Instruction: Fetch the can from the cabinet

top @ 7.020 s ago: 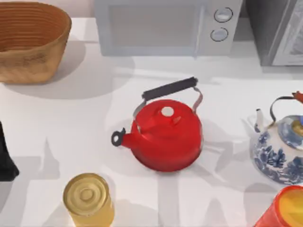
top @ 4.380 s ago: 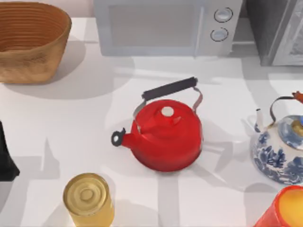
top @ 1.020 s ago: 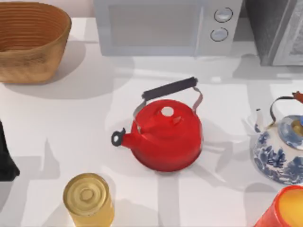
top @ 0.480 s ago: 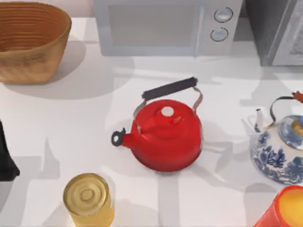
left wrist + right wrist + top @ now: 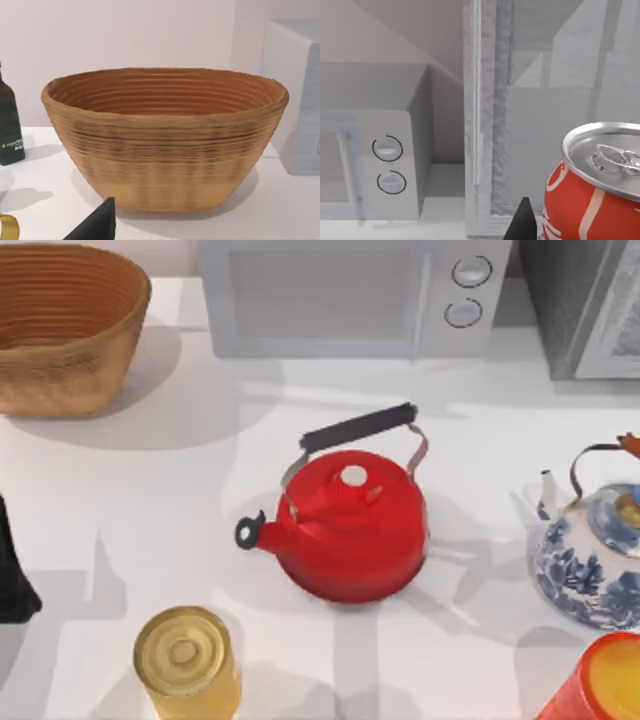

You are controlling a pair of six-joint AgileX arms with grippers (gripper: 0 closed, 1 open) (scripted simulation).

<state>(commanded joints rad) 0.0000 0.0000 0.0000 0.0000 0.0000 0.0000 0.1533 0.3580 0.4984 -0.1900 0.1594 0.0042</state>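
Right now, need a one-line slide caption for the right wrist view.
Red soda can close to the wrist camera, with the grey cabinet and the white microwave behind it.

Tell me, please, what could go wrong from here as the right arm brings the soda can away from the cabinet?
1. In the right wrist view the soda can sits very close beside a dark fingertip; how firmly it is held cannot be seen, so it might slip.
2. The blue teapot and an orange-lidded red container crowd the table's right side, so a low carry or set-down there might knock them.
3. The red kettle has a tall handle mid-table that could catch a low sweep.
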